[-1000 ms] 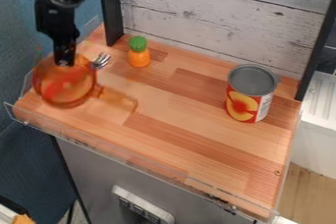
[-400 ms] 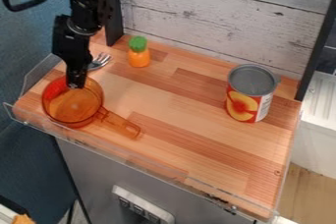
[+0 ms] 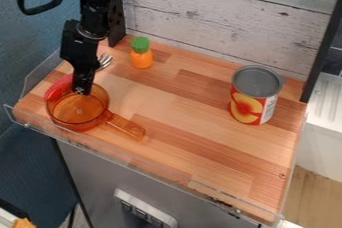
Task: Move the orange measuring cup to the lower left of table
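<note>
1. Going by the last few looks, your gripper [image 3: 82, 91] and the orange cup [image 3: 77, 115] have moved down the view and a bit to the right, side by side. The last bit of that move was small.

2. Your gripper looks clamped on the cup's back rim. The two have moved as one, so it seems to have a good hold.

3. Your cup is now at the lower left of the counter [image 3: 190, 122], near the front edge. Its handle points to the lower right. You can't tell for sure if its bottom sits flat.

4. More of the red thing [image 3: 58, 87] pokes out behind the cup now. Before, you saw it mostly through the cup. The cup may be partly on top of it, but you can't tell.

5. The fork [image 3: 105, 61], the orange toy with the green top [image 3: 141, 57] and the can [image 3: 255, 97] have stayed put. That's good for you, as only the cup has to move.

6. For the job, this looks almost done. Next, you should set the cup down flat, let go and lift straight up. Go easy: if you pull the rim as you leave, the cup could tip or slide at the edge.
</note>
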`<state>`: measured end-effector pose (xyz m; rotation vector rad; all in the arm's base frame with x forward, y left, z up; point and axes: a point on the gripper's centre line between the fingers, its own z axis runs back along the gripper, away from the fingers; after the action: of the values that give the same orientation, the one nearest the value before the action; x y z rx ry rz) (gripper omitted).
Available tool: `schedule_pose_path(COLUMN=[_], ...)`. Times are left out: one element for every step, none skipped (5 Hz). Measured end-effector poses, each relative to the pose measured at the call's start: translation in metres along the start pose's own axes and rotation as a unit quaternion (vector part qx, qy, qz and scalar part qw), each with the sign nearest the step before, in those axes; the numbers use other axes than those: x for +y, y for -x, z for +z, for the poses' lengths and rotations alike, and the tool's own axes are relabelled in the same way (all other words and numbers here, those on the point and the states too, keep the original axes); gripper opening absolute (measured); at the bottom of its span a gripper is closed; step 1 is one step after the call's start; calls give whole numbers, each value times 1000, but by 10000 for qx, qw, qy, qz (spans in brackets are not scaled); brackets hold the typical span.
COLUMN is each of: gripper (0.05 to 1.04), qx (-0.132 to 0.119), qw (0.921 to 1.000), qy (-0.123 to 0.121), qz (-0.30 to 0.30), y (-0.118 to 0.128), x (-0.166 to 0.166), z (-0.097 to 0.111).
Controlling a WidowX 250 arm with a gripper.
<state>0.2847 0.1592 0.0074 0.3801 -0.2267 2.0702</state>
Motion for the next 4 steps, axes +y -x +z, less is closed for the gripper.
schedule_pose_path(gripper=[285,575,878,1011], qx=[-23,-339,-209,-63], qw=[9999,9991,9987,9981], qy=[-126,69,174,257], qz=[113,248,436,556], y=[3,6,-2,-10], x=[-3,-2,-5,-7], z=[-1,1,21,37])
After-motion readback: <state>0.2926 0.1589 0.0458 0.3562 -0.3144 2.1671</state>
